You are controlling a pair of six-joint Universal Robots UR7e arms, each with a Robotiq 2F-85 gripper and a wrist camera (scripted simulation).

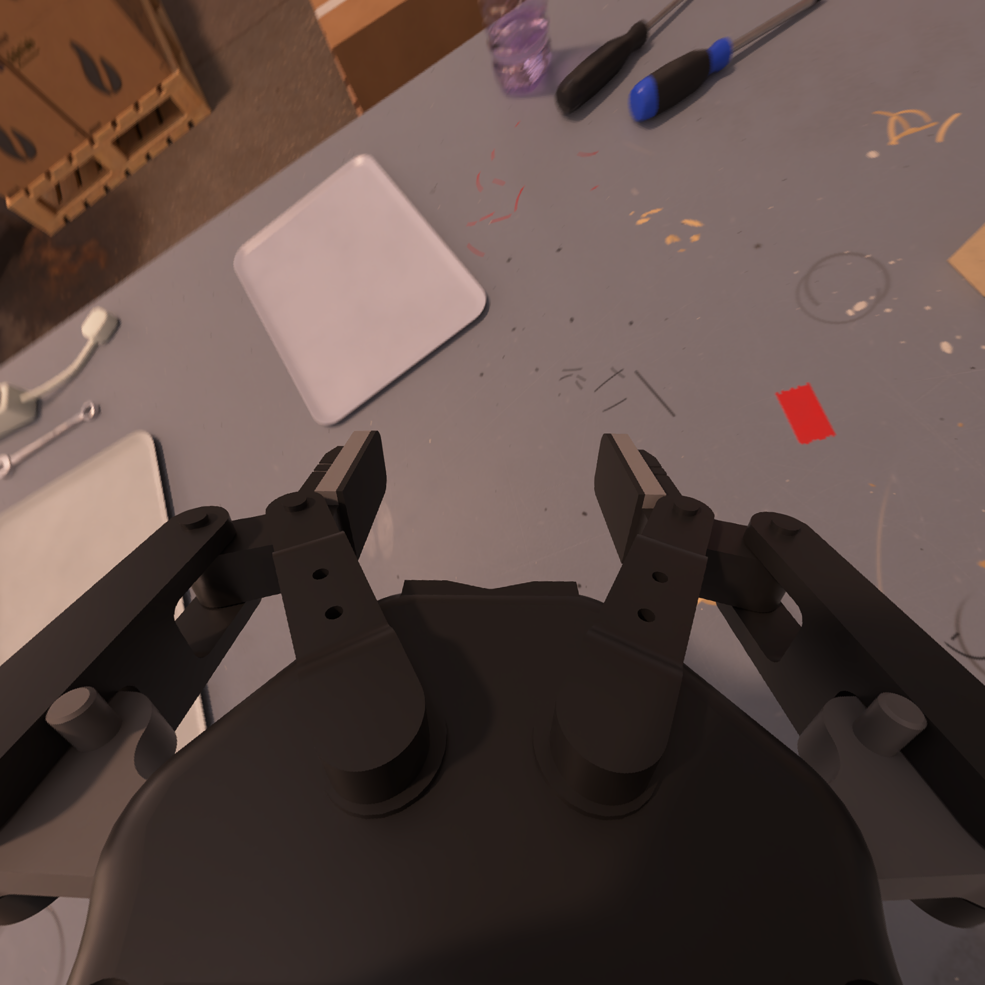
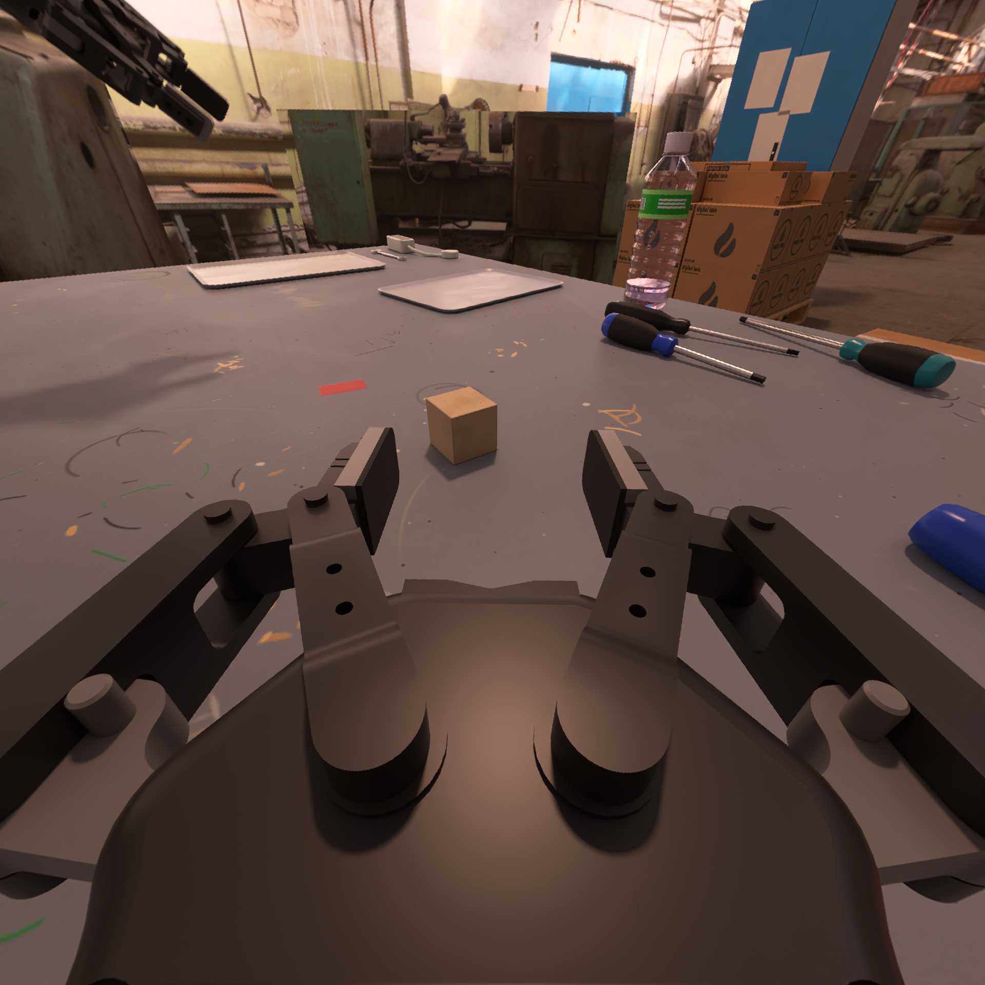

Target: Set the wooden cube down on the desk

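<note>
The wooden cube (image 2: 461,424) stands on the grey desk (image 2: 213,405), upright and untouched, a short way beyond my right gripper (image 2: 490,469). That gripper is open and empty, and the cube sits ahead of its fingertips, slightly left of centre. My left gripper (image 1: 490,469) is open and empty above the desk (image 1: 533,298). A corner of the cube (image 1: 971,261) shows at the right edge of the left wrist view. The left gripper also shows high at the top left of the right wrist view (image 2: 192,114).
Two white trays (image 2: 469,290) (image 2: 285,269) lie at the far side; they also show in the left wrist view (image 1: 357,288) (image 1: 74,533). Screwdrivers (image 2: 677,346) (image 2: 901,362) and a water bottle (image 2: 661,224) lie far right. A blue object (image 2: 954,543), red tape (image 2: 342,387), a wrench (image 1: 48,439), boxes (image 2: 757,240).
</note>
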